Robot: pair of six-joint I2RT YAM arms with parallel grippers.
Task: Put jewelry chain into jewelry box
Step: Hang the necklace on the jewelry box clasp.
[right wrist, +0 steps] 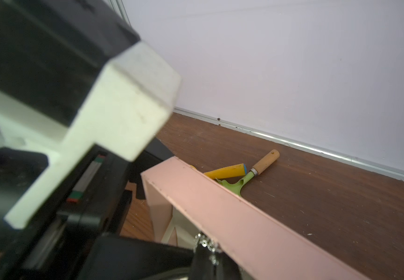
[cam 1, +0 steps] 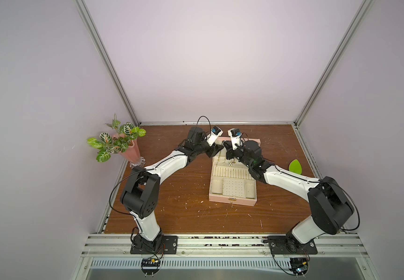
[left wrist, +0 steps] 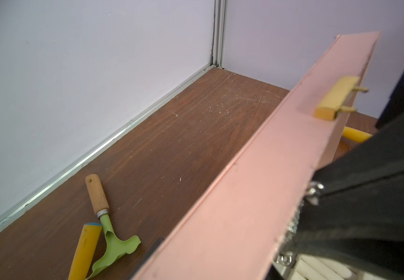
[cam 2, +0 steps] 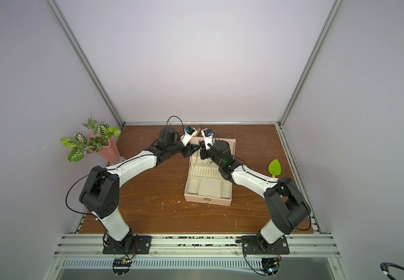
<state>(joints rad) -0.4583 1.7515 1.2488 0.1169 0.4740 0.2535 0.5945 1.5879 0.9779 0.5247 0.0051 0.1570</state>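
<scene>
The pink jewelry box (cam 1: pixel 232 201) (cam 2: pixel 207 201) lies open mid-table, cream compartments up, its lid (left wrist: pixel 256 194) (right wrist: pixel 244 218) standing upright at the far side. Both grippers meet at the lid's top edge. My left gripper (left wrist: pixel 213 260) (cam 1: pixel 220 147) straddles that edge, a dark finger (left wrist: pixel 155 244) against the lid's outer face. My right gripper (right wrist: pixel 205 257) (cam 1: pixel 227 145) is shut on the silver jewelry chain (right wrist: pixel 204 241) just inside the lid. The chain (left wrist: pixel 293 225) hangs down from its black fingers (left wrist: pixel 365 206) along the lid's inner side.
Behind the lid lie a green garden tool with a wooden handle (left wrist: pixel 113 232) (right wrist: pixel 244 178) and a yellow handle (left wrist: pixel 84 247). A potted plant in a pink vase (cam 1: pixel 123 148) stands at the left wall. A green leaf-shaped tool (cam 1: pixel 296 166) lies at the right.
</scene>
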